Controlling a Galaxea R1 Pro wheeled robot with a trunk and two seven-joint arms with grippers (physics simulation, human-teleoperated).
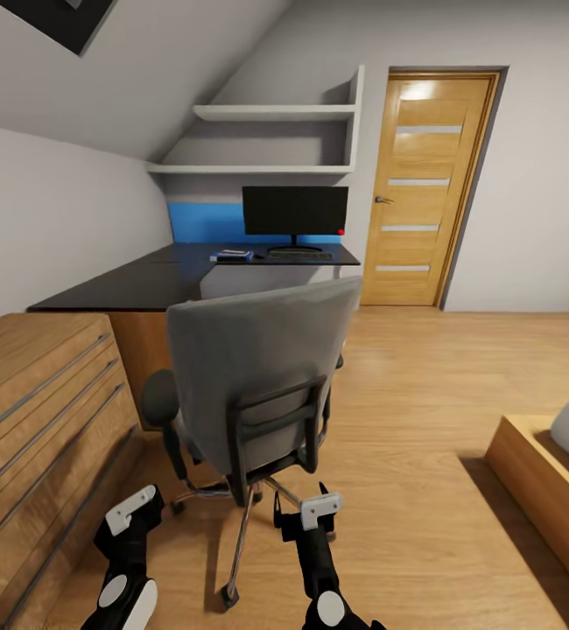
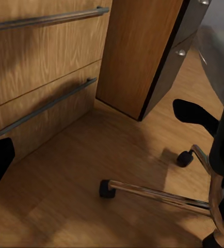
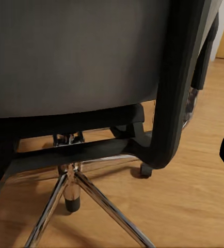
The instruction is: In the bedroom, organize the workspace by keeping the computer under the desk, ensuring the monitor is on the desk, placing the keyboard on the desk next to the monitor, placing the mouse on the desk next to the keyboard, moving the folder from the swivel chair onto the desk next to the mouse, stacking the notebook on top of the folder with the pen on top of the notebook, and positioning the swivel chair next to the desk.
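Observation:
The swivel chair [image 1: 258, 376] stands in front of me with its grey back turned my way, which hides its seat. Beyond it is the black desk [image 1: 144, 284], carrying the wide monitor [image 1: 295, 210] and, under the screen, the keyboard [image 1: 299, 255]. Left of the keyboard lies a flat blue folder [image 1: 232, 256] with something thin and dark on top, too small to name. My left gripper [image 1: 132, 516] and right gripper [image 1: 306, 512] hang open and empty, low behind the chair. The chair's chrome base [image 3: 70, 191] and a castor [image 2: 107, 188] are close by.
Oak drawers [image 1: 39, 420] stand close on my left and show again as drawers [image 2: 40, 77] at the left wrist. An oak door [image 1: 424, 188] is at the back right, white shelves [image 1: 276, 114] hang above the desk, and a low wooden bed frame [image 1: 538, 481] is at the right.

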